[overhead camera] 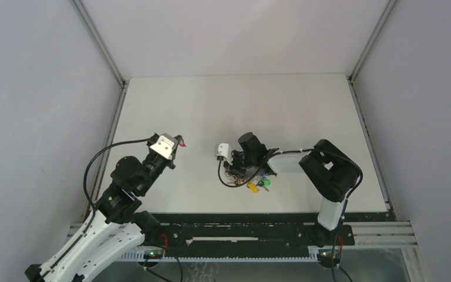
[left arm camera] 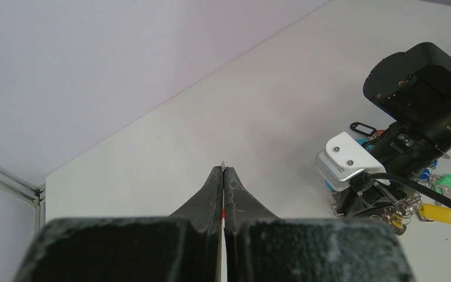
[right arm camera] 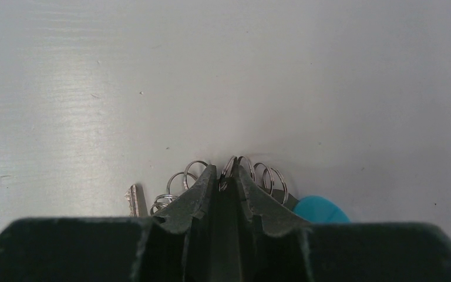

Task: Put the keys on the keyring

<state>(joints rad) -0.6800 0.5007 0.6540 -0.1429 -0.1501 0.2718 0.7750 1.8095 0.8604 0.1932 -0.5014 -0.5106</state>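
Observation:
My left gripper (overhead camera: 178, 144) hovers above the table's left middle, shut on the key with the red tag (overhead camera: 183, 143). In the left wrist view the gripper (left arm camera: 224, 170) pinches it edge-on, showing a thin red sliver (left arm camera: 224, 210) and a metal tip. The keyring (overhead camera: 245, 178) lies at the table's middle with yellow, green and blue tags fanned out. My right gripper (overhead camera: 235, 169) is down on it. In the right wrist view the gripper (right arm camera: 225, 168) is closed on the keyring, with small silver split rings (right arm camera: 264, 173) around the tips and one between them.
A yellow tag (left arm camera: 440, 212), a green tag (left arm camera: 450, 181) and a black tag (left arm camera: 362, 127) lie beside the right wrist. A blue tag (right arm camera: 320, 210) and a bare key blade (right arm camera: 134, 200) flank the right fingers. The table's front edge (overhead camera: 258, 213) is close in front of the keyring.

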